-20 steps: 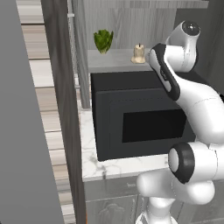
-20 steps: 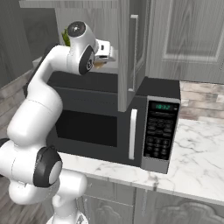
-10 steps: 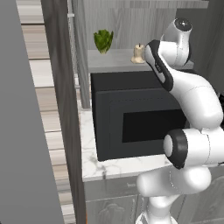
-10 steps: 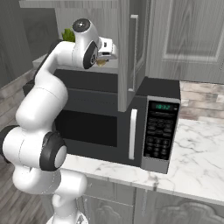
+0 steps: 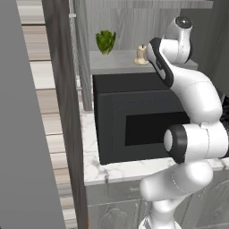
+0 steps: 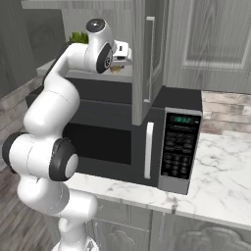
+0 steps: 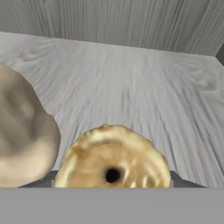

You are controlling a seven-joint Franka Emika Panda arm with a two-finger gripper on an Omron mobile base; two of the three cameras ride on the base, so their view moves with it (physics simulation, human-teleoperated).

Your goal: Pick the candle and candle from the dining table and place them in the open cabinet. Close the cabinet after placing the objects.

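- Far left, the tall grey wood-grain cabinet door (image 5: 67,112) stands swung open, so the cabinet is ready to take things.
- Moving right along the pale grey shelf (image 5: 116,60), a small leafy green plant (image 5: 105,41) sits near the back.
- Next along, the cream candle with a wick and wider base (image 5: 141,55) stands upright on the shelf, so that one is already placed; in my hand view it bulks up at the left (image 7: 24,131).
- Just beside it is the squat tan-gold candle (image 7: 113,164), close under my camera; I'm clamped on it with my two-finger gripper (image 6: 119,63), reached in over the black microwave (image 6: 147,139).
- I judge this to be the placing of the second candle; whether its base is touching the shelf I cannot tell.
- Next move calls for lowering until it sits flat, letting go without nudging the cream candle, backing straight out, then pushing the door closed.
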